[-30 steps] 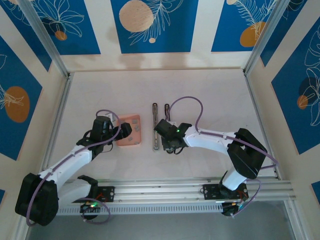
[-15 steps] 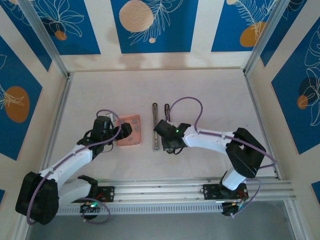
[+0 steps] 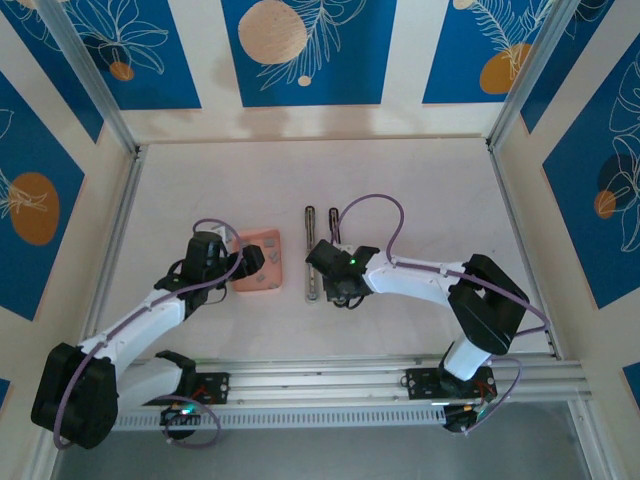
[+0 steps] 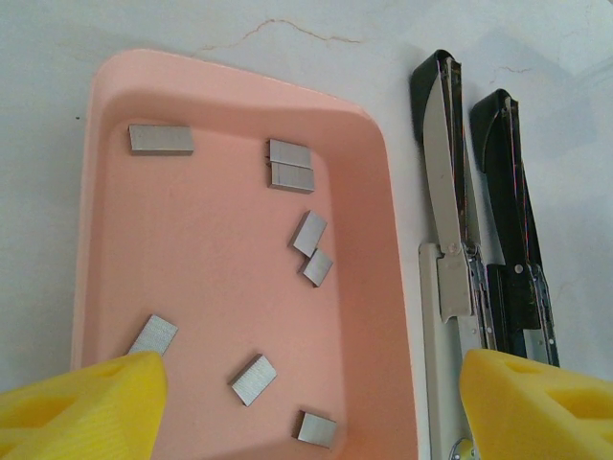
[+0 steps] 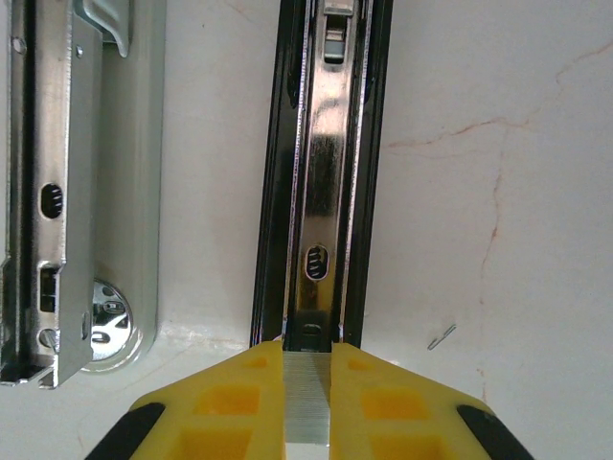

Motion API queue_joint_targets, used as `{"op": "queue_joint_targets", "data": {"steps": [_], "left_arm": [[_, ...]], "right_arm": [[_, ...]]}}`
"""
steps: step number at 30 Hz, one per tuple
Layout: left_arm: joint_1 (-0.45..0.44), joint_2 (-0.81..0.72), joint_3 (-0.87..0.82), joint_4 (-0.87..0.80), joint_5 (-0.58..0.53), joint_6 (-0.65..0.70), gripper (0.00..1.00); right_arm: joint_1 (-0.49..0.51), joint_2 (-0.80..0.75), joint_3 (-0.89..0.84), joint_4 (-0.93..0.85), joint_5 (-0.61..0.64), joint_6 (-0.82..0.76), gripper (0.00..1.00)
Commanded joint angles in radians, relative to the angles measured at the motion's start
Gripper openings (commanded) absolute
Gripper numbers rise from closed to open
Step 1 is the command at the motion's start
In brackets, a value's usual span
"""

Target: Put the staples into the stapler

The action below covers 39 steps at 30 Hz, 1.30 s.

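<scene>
While the right claw [image 5: 306, 376] pinches staples [image 5: 306, 407] at the mouth of the open stapler's [image 5: 324, 192] channel, none look seated yet; the left claw [image 4: 306, 407] hangs wide over the tray [image 4: 192, 259].

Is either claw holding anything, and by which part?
The right gripper pinches a staple strip by its two long sides. The left gripper holds nothing.
</scene>
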Motion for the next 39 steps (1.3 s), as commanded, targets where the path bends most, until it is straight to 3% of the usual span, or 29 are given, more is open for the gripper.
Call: {"op": "queue_joint_targets", "data": {"steps": [1, 39], "left_arm": [[-0.019, 0.003, 0.005, 0.014, -0.008, -0.005, 0.8], [-0.026, 0.006, 0.009, 0.02, -0.013, -0.005, 0.8]], "right_arm": [[0.008, 0.02, 0.007, -0.068, 0.014, 0.026, 0.15], [0.009, -0.016, 0.063, -0.1, 0.049, -0.001, 0.26]]}}
